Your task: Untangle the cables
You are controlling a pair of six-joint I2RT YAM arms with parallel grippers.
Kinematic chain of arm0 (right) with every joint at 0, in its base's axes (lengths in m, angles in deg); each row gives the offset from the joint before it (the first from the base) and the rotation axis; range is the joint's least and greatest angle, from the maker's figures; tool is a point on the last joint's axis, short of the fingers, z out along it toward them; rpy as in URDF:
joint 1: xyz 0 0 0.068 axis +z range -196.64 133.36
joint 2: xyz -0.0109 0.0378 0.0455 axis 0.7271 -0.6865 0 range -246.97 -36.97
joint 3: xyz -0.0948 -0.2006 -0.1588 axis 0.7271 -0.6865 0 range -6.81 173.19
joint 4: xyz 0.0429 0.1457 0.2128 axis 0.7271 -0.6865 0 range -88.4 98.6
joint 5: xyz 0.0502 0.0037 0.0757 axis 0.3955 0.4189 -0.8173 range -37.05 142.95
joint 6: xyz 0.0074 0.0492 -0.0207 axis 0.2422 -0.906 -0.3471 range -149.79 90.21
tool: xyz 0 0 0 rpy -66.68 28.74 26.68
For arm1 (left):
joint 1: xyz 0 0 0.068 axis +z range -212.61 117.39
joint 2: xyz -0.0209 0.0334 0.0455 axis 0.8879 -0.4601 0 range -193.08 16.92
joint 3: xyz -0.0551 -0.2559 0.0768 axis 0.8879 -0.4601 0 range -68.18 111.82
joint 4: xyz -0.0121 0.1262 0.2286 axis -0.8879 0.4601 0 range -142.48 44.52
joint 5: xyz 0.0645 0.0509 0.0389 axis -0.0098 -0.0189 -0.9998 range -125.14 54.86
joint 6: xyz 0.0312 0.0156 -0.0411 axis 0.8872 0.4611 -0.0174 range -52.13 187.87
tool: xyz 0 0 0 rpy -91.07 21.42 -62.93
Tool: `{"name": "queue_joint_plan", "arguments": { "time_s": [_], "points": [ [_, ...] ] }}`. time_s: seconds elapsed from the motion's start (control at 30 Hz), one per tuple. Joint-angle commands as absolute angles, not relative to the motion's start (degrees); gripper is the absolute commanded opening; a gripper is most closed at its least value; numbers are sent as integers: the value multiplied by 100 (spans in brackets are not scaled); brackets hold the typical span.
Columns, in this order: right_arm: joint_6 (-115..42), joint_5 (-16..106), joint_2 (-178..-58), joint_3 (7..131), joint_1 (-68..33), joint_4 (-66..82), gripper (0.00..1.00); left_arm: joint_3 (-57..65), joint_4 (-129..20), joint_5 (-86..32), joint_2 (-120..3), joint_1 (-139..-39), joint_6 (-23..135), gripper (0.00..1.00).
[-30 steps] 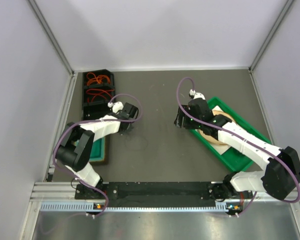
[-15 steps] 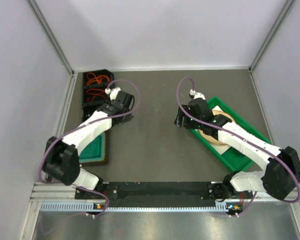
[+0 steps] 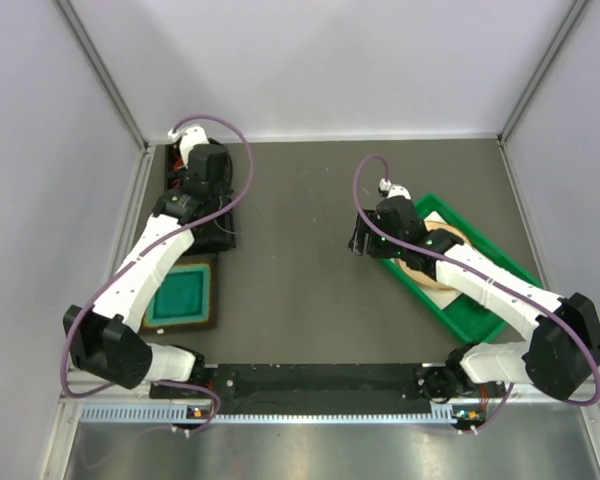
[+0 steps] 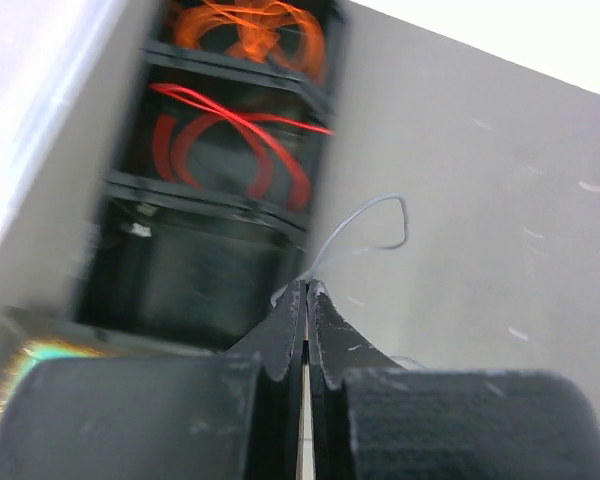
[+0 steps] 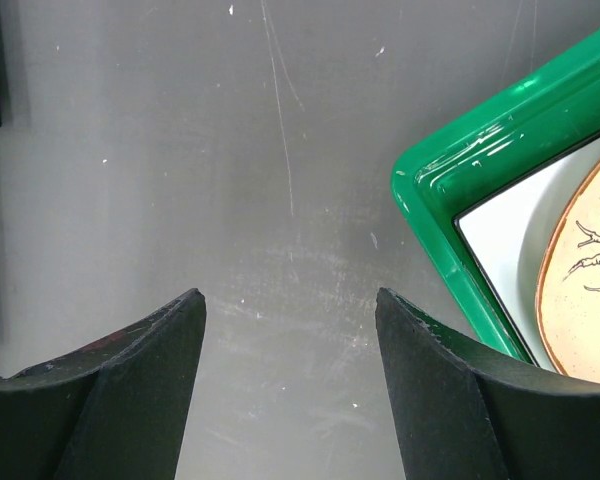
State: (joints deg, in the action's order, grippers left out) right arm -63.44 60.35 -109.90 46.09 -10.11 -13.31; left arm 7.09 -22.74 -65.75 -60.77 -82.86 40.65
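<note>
My left gripper [image 4: 307,288] is shut, and a thin light grey cable [image 4: 385,222] curls out from between its tips. It hangs at the right edge of the black bin [image 3: 172,205], level with the bin's nearest compartment. Orange cables [image 4: 252,28] fill the far compartment and red cables [image 4: 230,140] lie in the middle one. In the top view the left gripper [image 3: 218,222] reaches over the bin at the far left. My right gripper [image 5: 290,295] is open with nothing between its fingers. It hovers over bare table by the green tray's corner [image 5: 430,190].
The green tray [image 3: 480,322] at the right holds a beige plate [image 3: 432,268] under the right arm. A teal square tray [image 3: 180,293] lies near the left arm's base. Grey walls close in the table on three sides.
The left arm has swung from the table's middle left out to the black bin, carrying the thin cable. The right arm has not moved.
</note>
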Motion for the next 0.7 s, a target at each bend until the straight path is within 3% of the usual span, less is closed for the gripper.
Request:
{"name": "queue_joint_plan", "arguments": {
  "time_s": [0.0,0.2,0.4,0.67],
  "points": [
    [-6380,6104,-10895,4601,-973,-1170,68,-12,-3496,-6722,-5797,-7765,5046,0],
    [-6345,6130,-10930,4601,-973,-1179,68,-1866,-6432,-6695,-5111,-7668,6188,0],
    [-6354,6042,-11036,4627,-973,-1126,68,-2493,-7541,-6722,-4979,-7579,6585,0],
    [-6336,6042,-11080,4663,-973,-1117,68,-2142,-7831,-6616,-5005,-7536,7076,0]
  ]
}}
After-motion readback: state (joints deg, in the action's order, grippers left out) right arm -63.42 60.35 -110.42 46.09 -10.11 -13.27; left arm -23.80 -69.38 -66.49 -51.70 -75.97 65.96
